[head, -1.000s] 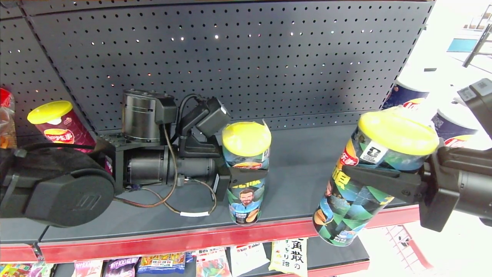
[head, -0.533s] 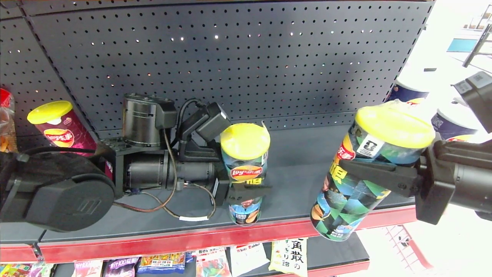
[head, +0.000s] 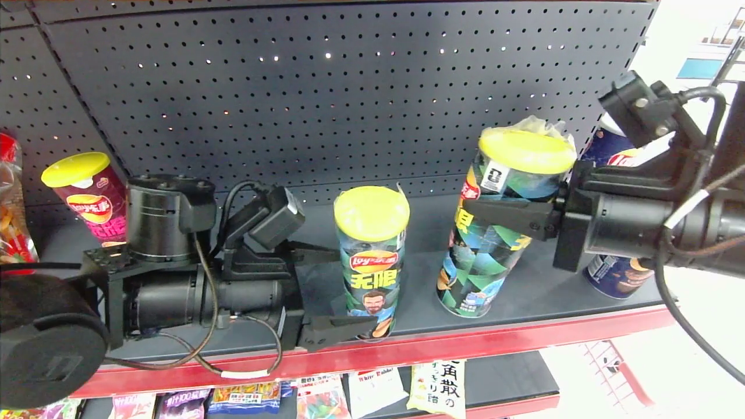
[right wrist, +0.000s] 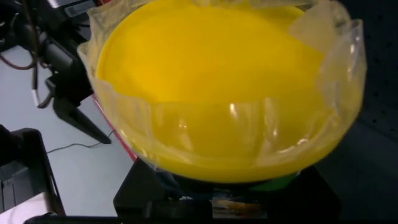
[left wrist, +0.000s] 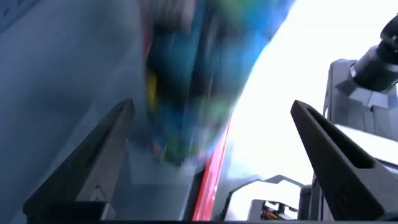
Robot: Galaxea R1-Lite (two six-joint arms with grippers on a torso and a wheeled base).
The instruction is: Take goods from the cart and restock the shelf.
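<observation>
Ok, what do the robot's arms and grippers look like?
The left arm and right arm are matte black, with cylindrical housings and a boxy camera bracketed at each wrist. The left gripper and right gripper have flat, tapering black fingers. Thin cables with a white tag loop under the left arm; a thick black cable arcs from the right.

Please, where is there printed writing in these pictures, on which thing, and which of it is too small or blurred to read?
Middle can: round logo, two large yellow characters, both legible.
Tilted can: white label below lid, too small; yellow characters partly hidden.
Purple can: logo, small but legible.
Pale packet below the shelf: black characters, legible.
Left wrist view: all blurred.
</observation>
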